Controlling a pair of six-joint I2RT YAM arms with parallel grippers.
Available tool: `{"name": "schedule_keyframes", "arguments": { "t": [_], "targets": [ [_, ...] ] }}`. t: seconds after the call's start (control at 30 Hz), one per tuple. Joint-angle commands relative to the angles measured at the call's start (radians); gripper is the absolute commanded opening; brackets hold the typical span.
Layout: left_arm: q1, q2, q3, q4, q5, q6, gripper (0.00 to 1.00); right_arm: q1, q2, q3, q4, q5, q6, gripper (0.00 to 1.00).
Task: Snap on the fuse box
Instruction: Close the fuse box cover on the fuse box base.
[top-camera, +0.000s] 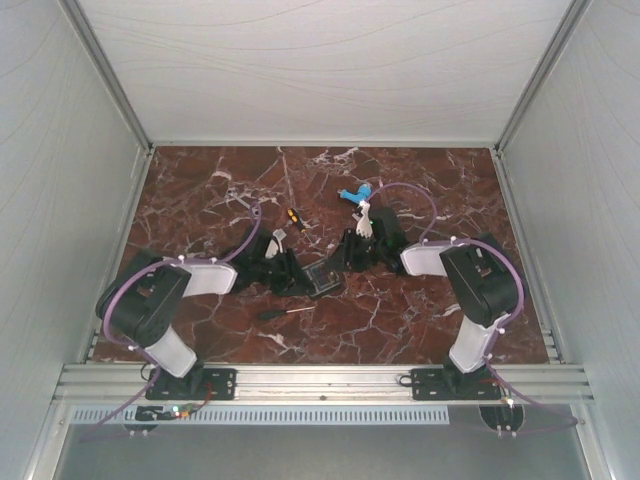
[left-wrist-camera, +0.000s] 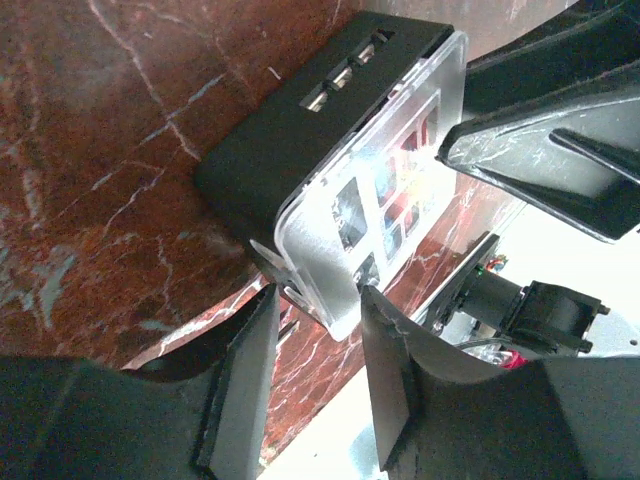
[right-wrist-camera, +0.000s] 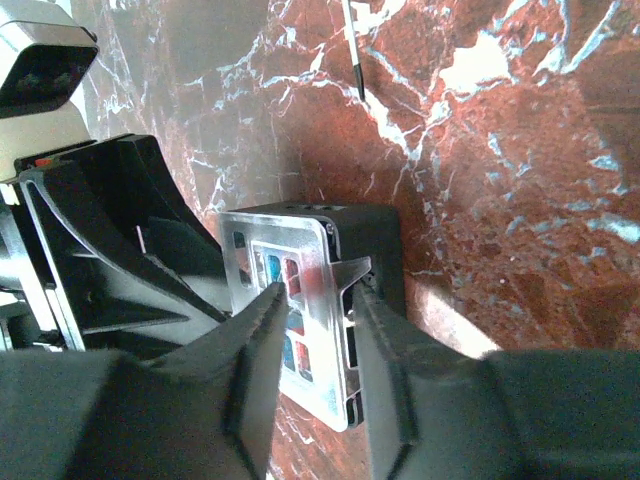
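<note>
Seating the cover (left-wrist-camera: 380, 190) squarely looks like the step in hand. It calls for even pressure: press it flat onto the fuse box (left-wrist-camera: 270, 150) from both sides at once, so no corner rides up and the small tabs at its edge meet their catches instead of bending.

Low in the left wrist view, the left gripper (left-wrist-camera: 318, 320) straddles the cover's lower corner, jaws a narrow way apart; whether they actually pinch I cannot tell. Low in the right wrist view, the right gripper (right-wrist-camera: 312, 300) straddles another edge likewise, its bite equally unclear.

The fuse box sits at the middle of the top view on the table (top-camera: 420, 320), between both grippers. A thin gap seems to show along one edge, so I judge it not latched.

Counting from the bottom of the top view upward:
- one thin screwdriver (top-camera: 285, 312), just below the box
- one fuse box with one cover, and two grippers
- one yellow-handled screwdriver (top-camera: 293, 215)
- one blue piece (top-camera: 354, 193), highest
</note>
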Motion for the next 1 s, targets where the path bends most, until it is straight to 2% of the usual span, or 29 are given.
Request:
{"name": "schedule_keyframes", "arguments": {
  "t": [0.0,0.13,0.37,0.47,0.73,0.97],
  "targets": [
    [-0.003,-0.047,-0.014,0.008,-0.053,-0.010,0.40,0.006,-0.058,-0.007,-0.058,0.011,-0.051,0.35],
    [-0.006,-0.066,-0.030,0.007,-0.055,-0.023,0.43,-0.014,-0.112,-0.056,-0.056,0.001,-0.045,0.41],
    [-0.027,-0.075,-0.027,0.009,-0.056,-0.032,0.45,-0.021,-0.141,-0.111,-0.048,-0.033,-0.033,0.40],
    [-0.034,-0.060,-0.015,0.002,-0.057,-0.028,0.44,-0.021,-0.133,-0.127,-0.037,-0.041,-0.029,0.38],
    [-0.044,-0.018,-0.016,0.005,-0.060,-0.024,0.34,-0.019,-0.080,-0.154,-0.017,-0.078,-0.028,0.26],
    [-0.057,0.018,-0.019,-0.016,-0.087,-0.010,0.28,0.007,-0.038,-0.141,-0.089,-0.038,-0.075,0.20]
  ]
}}
